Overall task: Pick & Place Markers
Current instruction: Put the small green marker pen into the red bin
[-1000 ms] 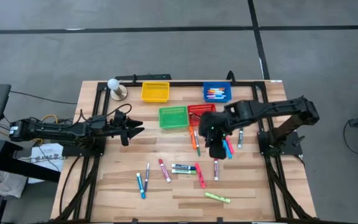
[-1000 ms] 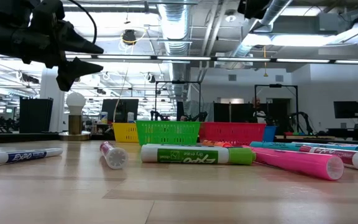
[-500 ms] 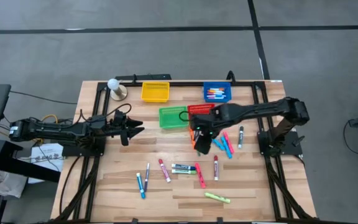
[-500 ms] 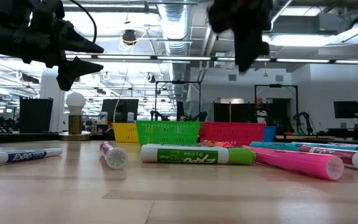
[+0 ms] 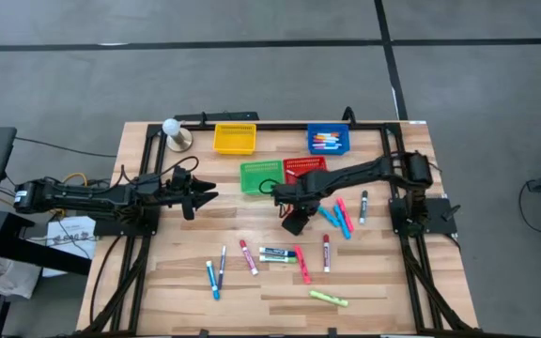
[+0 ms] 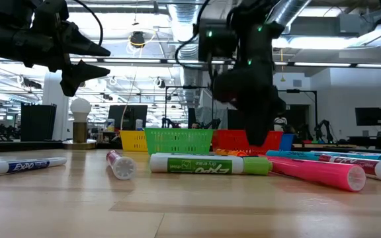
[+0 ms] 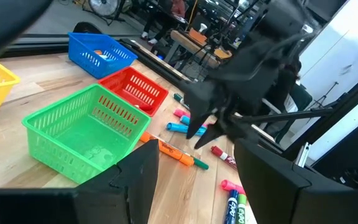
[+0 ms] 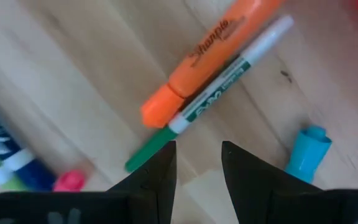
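Right gripper (image 8: 197,171), fingers apart, over orange "Sharpie" marker (image 8: 213,59); thin pen (image 8: 213,93) possibly "Expo".

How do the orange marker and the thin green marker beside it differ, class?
The orange marker is thick and orange all over; the green marker is thin, with a white barrel and green cap. The orange one is shorter; the green one reaches further at both ends. Both lie flat, side by side on the wooden table.
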